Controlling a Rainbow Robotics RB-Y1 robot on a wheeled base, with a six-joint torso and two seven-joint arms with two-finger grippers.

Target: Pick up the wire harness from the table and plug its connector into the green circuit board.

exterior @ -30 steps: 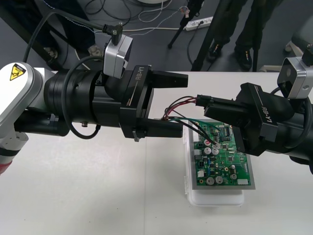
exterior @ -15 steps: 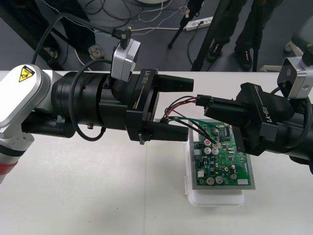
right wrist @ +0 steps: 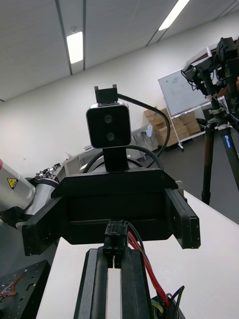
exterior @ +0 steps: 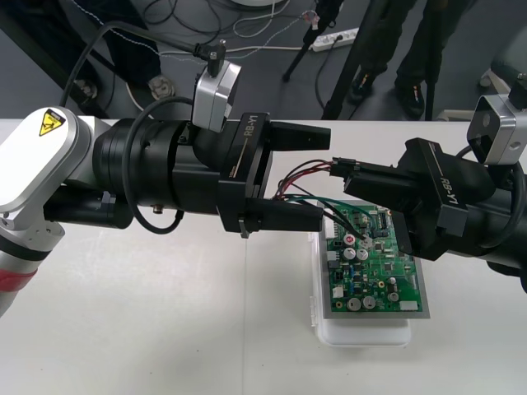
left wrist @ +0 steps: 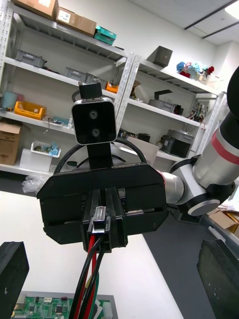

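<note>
A plain pale bench (exterior: 148, 329) runs under both arms, with a strip of dark floor and loose cables (exterior: 247, 33) beyond its far edge. The green circuit board (exterior: 375, 263), studded with small cylindrical parts, sits on a white base (exterior: 362, 333) towards the robot's right.

The right arm (exterior: 461, 210) reaches in over the board's far side. The right jaws are clamped on the small black plug (exterior: 342, 164) of the wire harness (exterior: 306, 170), which is held in the air above the board, not in it. In the right wrist view the plug (right wrist: 115, 234) is pinched between the two close-set fingers (right wrist: 98, 284). Thin red, black and green wires curve from the plug towards the left arm (exterior: 165, 177).

The left jaws stand wide apart, with blocky matt black fingers (exterior: 300, 134) above and below the wires, which pass between them untouched. The lower finger hides the wires' far end. In the left wrist view the wires (left wrist: 89, 279) hang from the plug (left wrist: 99, 227) towards the board (left wrist: 40, 306).
</note>
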